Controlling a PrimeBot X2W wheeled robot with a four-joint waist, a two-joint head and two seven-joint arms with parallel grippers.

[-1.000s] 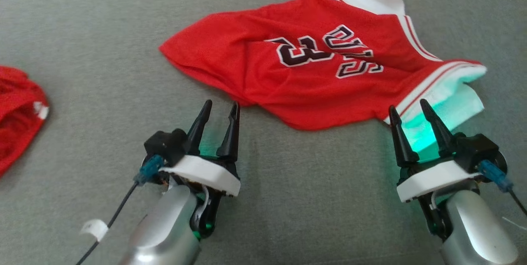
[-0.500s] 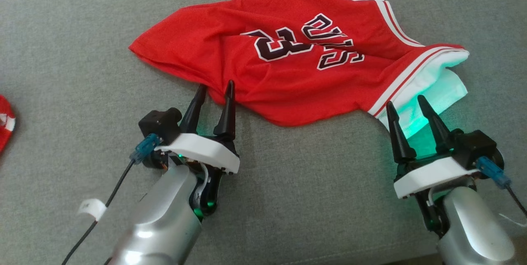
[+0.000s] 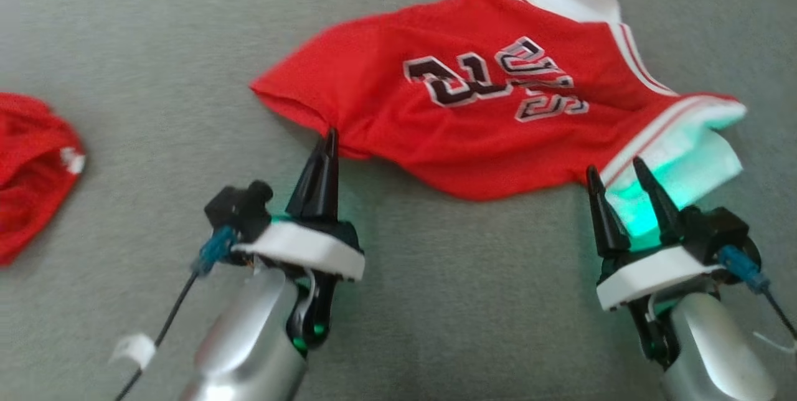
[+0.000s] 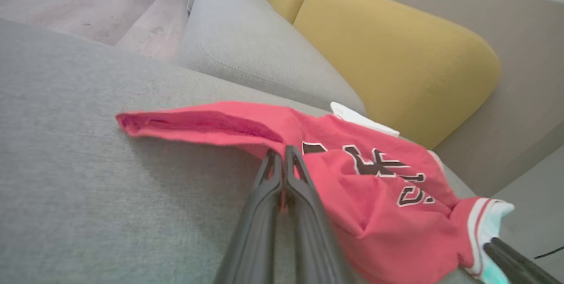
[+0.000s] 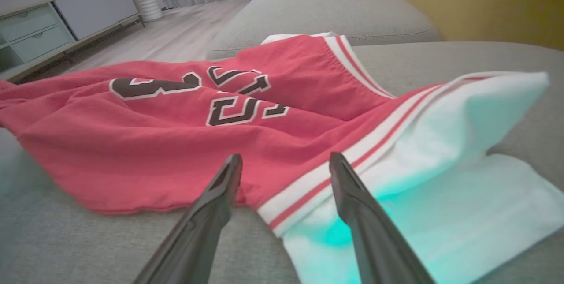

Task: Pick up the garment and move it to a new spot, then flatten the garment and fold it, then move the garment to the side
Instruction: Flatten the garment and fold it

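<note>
The garment (image 3: 473, 121) is a red jersey with white sleeves and black numbers, lying crumpled on the grey cushion surface (image 3: 467, 301). My left gripper (image 3: 330, 136) is shut on its near left hem. In the left wrist view the left gripper (image 4: 282, 156) pinches a raised ridge of the red garment (image 4: 374, 204). My right gripper (image 3: 615, 167) stands open at the striped white sleeve edge. In the right wrist view the right gripper (image 5: 285, 158) has its fingers on either side of the striped edge of the garment (image 5: 176, 134), just short of the cloth.
Another red cloth (image 3: 31, 164) lies at the far left of the grey surface. Yellow cushions (image 4: 396, 54) and a grey cushion (image 4: 246, 46) rise behind the garment. A low cabinet (image 5: 66, 15) stands across the wooden floor.
My left gripper moved forward to the garment's hem and shut on it. The right gripper stayed open by the sleeve. The head camera shifted between frames.
</note>
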